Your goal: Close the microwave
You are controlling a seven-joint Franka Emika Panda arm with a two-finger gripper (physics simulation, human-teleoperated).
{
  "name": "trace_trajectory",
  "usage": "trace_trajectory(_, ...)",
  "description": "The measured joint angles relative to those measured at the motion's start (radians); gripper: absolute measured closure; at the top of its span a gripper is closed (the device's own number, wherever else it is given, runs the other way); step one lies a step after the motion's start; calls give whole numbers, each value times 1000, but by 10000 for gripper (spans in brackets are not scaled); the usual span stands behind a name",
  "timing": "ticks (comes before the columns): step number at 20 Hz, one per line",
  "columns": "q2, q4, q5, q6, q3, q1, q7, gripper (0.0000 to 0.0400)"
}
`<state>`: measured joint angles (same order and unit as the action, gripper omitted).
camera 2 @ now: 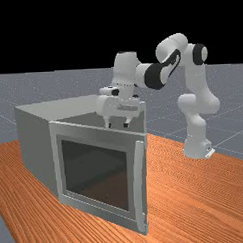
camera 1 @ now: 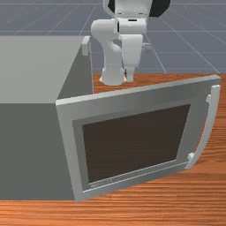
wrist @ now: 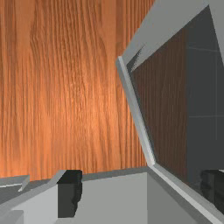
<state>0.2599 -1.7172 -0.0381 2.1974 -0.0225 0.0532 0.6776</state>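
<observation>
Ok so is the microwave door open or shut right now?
Open. In the front view the door swings out at an angle from the microwave's body, its handle edge well away from it.

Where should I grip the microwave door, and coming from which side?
Probably mid-height on the handle, approaching from the outer face of the door and closing across the bar. It is slim and roughly upright, near the door's free edge, and bows away from the panel, which seems to leave room behind it.
</observation>
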Motion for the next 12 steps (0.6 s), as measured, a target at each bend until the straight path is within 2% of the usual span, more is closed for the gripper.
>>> trace_trajectory(3, -18, -25, -5, 41, 1, 1, -4, 0)
trace_trajectory(6, 27, 76, 0, -104, -1, 9, -35, 0)
trace_trajectory(12, 32, 81, -4, -101, -11, 25, -39, 0)
